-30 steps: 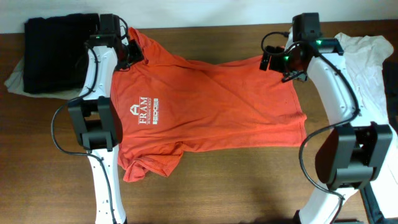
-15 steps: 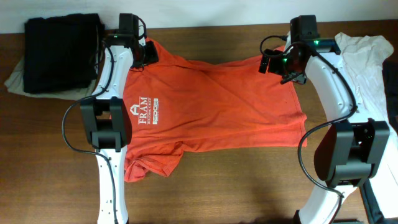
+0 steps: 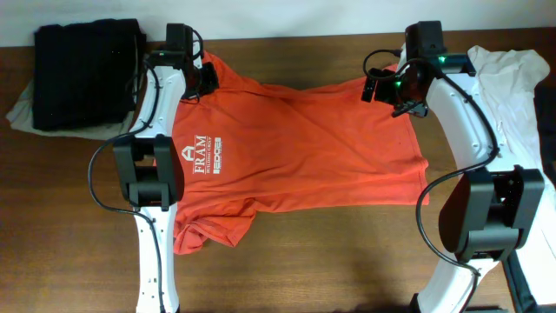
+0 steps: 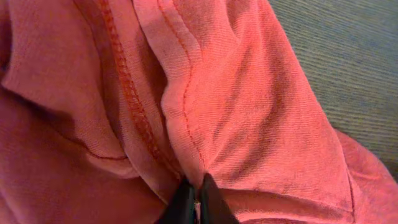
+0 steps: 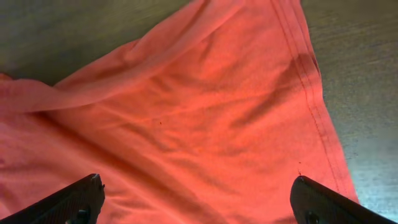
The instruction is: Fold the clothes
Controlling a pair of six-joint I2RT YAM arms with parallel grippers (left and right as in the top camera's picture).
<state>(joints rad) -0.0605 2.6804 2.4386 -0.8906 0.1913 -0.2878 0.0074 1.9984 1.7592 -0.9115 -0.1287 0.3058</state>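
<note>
The red-orange T-shirt [image 3: 295, 148] lies spread across the wooden table, its small white logo [image 3: 200, 155] facing up at the left. My left gripper [image 3: 205, 76] is at the shirt's far left corner and is shut on a fold of its hemmed fabric [image 4: 186, 124]; the fingertips [image 4: 194, 198] pinch the cloth. My right gripper [image 3: 388, 89] is open above the shirt's far right corner, its fingers [image 5: 198, 194] wide apart over the fabric [image 5: 205, 124] near a stitched hem.
A folded black garment [image 3: 87, 61] on a pale cloth lies at the far left. A crumpled white garment [image 3: 512, 78] lies at the far right. The table's wood [image 3: 347, 261] shows in front of the shirt.
My left gripper moved right along the far edge with the shirt's corner, then slowed. The right gripper has barely moved.
</note>
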